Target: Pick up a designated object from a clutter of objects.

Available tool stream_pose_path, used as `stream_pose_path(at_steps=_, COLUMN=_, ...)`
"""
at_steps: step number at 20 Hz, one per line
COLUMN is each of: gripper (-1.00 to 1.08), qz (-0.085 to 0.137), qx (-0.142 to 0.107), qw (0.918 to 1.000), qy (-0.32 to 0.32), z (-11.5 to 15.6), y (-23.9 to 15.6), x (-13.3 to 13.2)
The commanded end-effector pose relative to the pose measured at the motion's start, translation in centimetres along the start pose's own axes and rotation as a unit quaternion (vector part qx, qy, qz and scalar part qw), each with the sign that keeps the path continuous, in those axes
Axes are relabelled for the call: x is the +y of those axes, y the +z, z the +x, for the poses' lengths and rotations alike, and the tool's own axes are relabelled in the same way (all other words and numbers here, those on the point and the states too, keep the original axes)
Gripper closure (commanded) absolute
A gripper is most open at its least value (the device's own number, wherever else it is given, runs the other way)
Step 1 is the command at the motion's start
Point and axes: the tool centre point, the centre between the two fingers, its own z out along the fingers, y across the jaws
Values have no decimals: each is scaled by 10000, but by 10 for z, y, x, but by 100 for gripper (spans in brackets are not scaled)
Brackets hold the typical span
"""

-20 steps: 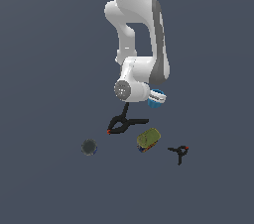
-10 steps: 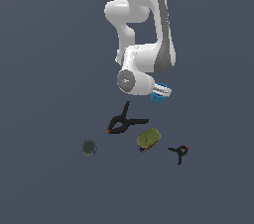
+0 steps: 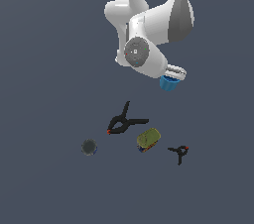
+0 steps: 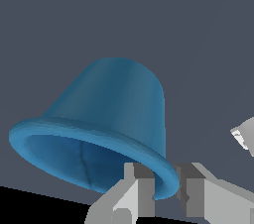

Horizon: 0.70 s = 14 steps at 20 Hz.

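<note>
Blue cup (image 3: 168, 84) held up in the air by the gripper (image 3: 173, 75), well above the dark bench surface (image 3: 44, 69) and clear of the other items. In the wrist view, gripper (image 4: 162, 183) clenched on the rim of the blue cup (image 4: 106, 119): two grey fingers (image 4: 141, 188), one on each side of the flared rim, cup wall pinched between them. Cup mouth turned toward the wrist camera, closed bottom pointing away.

On the bench below, in the exterior view: large black clamp (image 3: 124, 120) with red tip, lying flat near the middle. Olive-green can (image 3: 148, 140) just beside it, toward the exterior view's right, standing upright. Small black clamp (image 3: 179, 153) further to that right, apart from the can. Dark grey round thing (image 3: 89, 146) alone toward the exterior view's left, well apart from the large clamp. Bench edge visible at the bottom of the wrist view, none in the exterior view.
</note>
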Motion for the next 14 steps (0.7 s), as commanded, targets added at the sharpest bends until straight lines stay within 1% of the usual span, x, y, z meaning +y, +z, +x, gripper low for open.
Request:
stream_pose_path(at_steps=1, gripper=108, qz=-3, qx=4, qw=10000, qy=-6, z=-24, y=-18, x=-11)
stream_pose_path(at_steps=8, gripper=108, qz=-2, qx=2, qw=10000, qy=-8, z=-78, y=-61, x=-39)
stream_pose_path(at_steps=14, gripper=108, qz=9, qx=-2, qw=10000, qy=-9, z=-107, y=-86, x=-56)
